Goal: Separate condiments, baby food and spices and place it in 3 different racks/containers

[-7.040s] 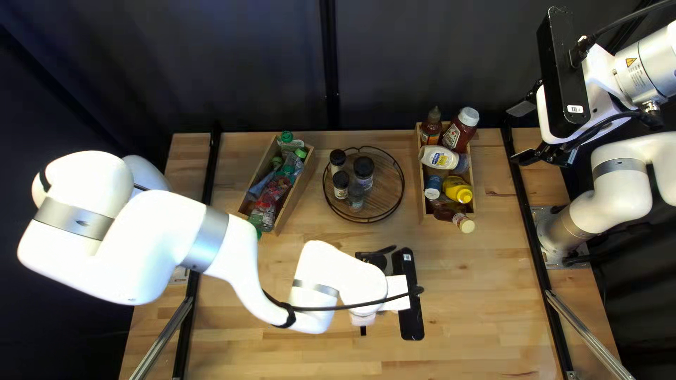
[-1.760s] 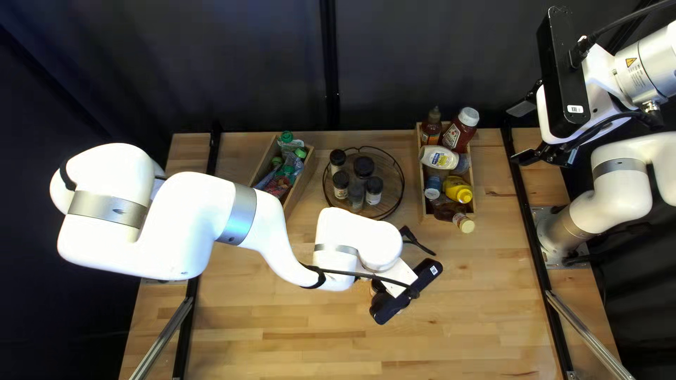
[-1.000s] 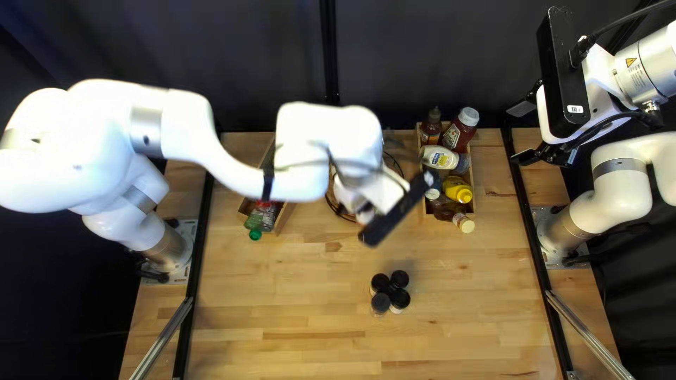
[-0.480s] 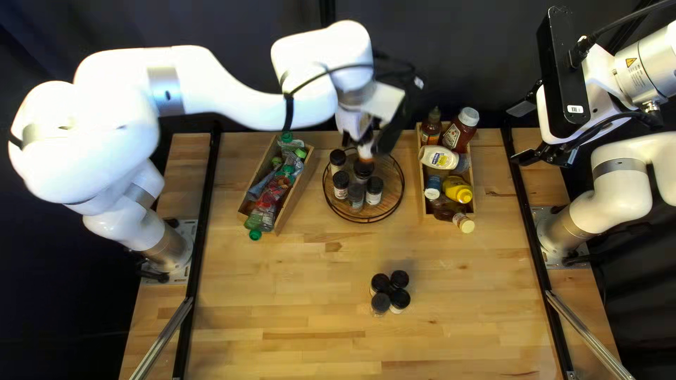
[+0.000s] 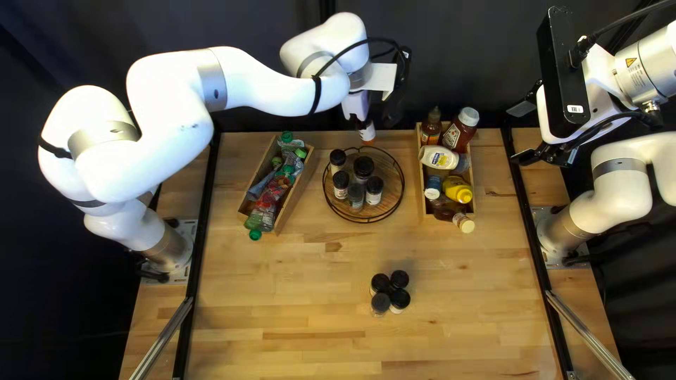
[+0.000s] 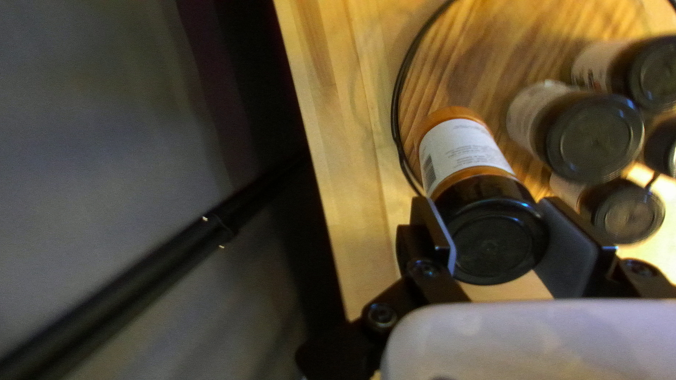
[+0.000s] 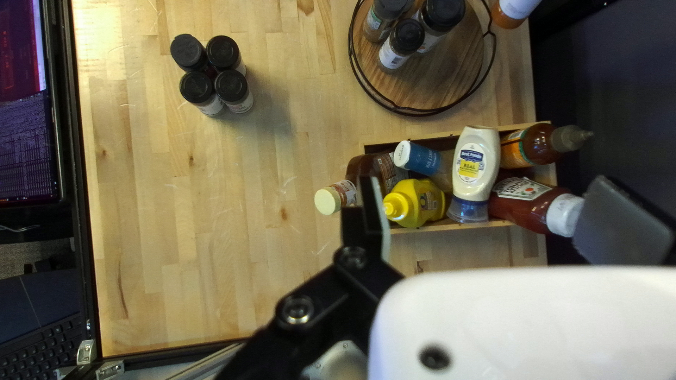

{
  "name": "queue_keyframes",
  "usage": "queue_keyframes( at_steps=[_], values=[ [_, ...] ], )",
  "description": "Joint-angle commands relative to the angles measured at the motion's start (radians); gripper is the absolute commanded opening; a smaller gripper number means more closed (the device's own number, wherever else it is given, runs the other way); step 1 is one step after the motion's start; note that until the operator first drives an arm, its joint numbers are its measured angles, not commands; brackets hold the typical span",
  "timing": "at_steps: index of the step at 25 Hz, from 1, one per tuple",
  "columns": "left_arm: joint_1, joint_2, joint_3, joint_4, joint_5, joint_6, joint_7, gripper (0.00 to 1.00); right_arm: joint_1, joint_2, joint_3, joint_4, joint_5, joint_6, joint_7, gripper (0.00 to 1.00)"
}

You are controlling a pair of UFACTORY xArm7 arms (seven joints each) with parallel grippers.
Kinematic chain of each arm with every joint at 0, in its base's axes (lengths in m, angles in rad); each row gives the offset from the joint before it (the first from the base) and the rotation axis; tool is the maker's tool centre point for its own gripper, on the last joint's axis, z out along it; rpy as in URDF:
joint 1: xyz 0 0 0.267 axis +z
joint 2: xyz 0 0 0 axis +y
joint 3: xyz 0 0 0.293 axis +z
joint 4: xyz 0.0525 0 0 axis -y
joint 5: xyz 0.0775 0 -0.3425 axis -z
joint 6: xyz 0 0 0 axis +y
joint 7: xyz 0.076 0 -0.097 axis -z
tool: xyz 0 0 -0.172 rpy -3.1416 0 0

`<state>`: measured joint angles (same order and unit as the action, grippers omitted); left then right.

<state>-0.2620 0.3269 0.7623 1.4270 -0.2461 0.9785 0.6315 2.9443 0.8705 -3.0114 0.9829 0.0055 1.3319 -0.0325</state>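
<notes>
My left gripper is beyond the round wire-rimmed tray, near the table's far edge. It is shut on the black lid of a spice jar. In the left wrist view, both fingers of the left gripper touch the lid of the tilted jar, over the tray's rim. Several black-lidded spice jars stand on the tray. Several more stand close together on the front table. My right gripper hangs open at the far right; nothing is between the fingers of the right gripper.
Left of the tray, a wooden box holds pouches with green caps. Right of it, another box is packed with condiments, among them a ketchup bottle and yellow mustard. A dark curtain hangs behind the table.
My left arm swung from the front jars to the far side of the tray, now holding a jar. The tray bears one jar more than in the oldest view. The right arm kept still.
</notes>
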Motion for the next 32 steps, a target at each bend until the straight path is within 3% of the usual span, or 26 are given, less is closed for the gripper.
queue_keyframes(
  at_steps=[1, 16, 32],
  values=[
    [-0.007, 0.052, -0.011, 0.036, -0.080, 0.006, -0.161, 0.00, 0.000, 0.000, 0.000, 0.000, 0.000, 0.000, 0.000, 1.00],
    [0.008, 0.229, -0.023, 0.167, -0.143, 0.077, -0.415, 0.00, 0.000, 0.000, 0.000, 0.000, 0.000, 0.000, 0.000, 1.00],
    [0.036, 0.304, -0.061, 0.195, -0.186, 0.083, -0.422, 0.01, 0.000, 0.000, 0.000, 0.000, 0.000, 0.000, 0.000, 1.00]
  ],
)
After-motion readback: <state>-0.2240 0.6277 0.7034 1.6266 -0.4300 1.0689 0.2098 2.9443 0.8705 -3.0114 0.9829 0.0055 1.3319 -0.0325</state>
